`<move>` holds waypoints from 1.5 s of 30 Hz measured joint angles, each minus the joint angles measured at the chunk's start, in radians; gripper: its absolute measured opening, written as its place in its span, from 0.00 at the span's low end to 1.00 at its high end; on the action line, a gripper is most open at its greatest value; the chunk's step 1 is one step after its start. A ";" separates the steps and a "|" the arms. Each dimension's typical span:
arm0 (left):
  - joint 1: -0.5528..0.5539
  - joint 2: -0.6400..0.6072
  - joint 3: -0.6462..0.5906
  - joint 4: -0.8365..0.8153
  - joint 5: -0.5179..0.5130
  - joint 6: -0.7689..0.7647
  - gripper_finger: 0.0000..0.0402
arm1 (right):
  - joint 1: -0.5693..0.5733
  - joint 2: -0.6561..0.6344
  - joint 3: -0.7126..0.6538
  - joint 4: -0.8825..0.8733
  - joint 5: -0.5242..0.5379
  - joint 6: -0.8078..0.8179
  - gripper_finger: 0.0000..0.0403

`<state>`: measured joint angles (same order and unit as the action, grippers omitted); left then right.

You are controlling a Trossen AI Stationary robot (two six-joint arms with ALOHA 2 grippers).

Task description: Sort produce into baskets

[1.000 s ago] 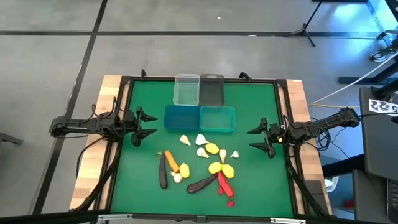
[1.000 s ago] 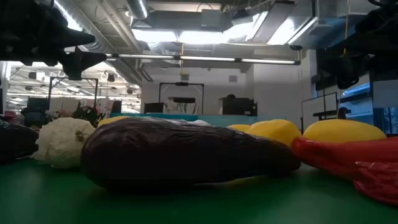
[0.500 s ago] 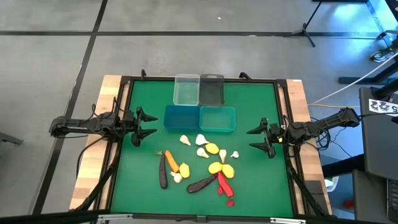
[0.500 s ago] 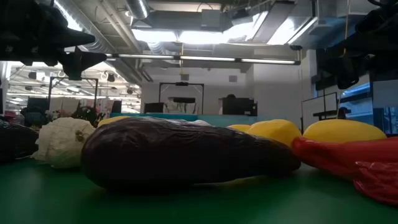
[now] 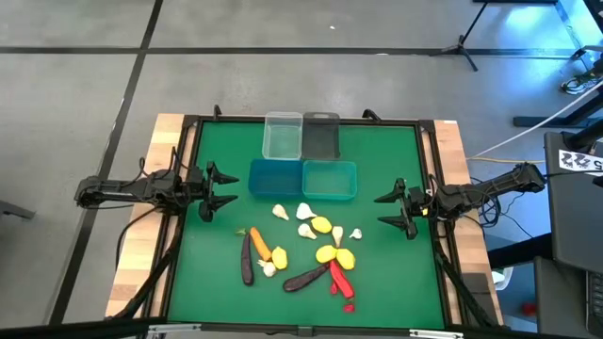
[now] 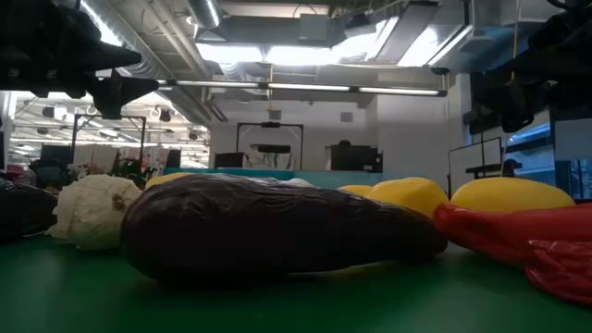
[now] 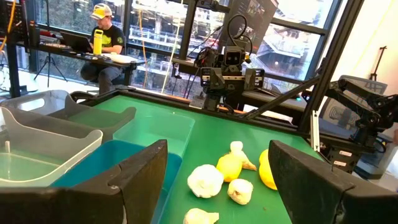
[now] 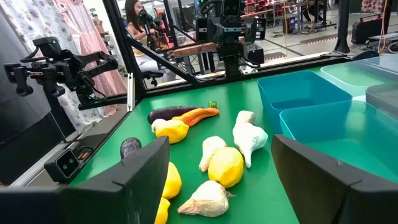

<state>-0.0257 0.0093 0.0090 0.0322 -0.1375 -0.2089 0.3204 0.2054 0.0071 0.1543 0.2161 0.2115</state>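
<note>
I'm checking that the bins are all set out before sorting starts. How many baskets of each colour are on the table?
clear basket: 1
dark grey basket: 1
teal-blue baskets: 2
Total: 4

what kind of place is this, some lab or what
Most likely a robotics lab or workshop. Two robot arms flank a framed green table holding toy produce and plastic bins. Beyond it sit more robot rigs and a person at a desk by large windows.
</note>
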 joint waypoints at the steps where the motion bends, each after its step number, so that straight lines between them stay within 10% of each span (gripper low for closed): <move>1: 0.000 0.000 0.000 0.000 0.000 0.000 0.69 | 0.000 0.000 0.000 0.000 0.000 0.000 0.70; 28: 0.000 0.000 0.000 0.000 0.000 0.005 0.69 | 0.000 0.000 0.000 -0.031 0.086 0.049 0.70; 45: 0.000 0.000 0.000 0.076 -0.093 -0.141 0.69 | 0.000 0.000 0.008 0.022 0.437 0.211 0.70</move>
<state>-0.0254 0.0093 0.0090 0.1078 -0.2309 -0.3494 0.3205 0.2050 0.0154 0.1761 0.6528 0.4225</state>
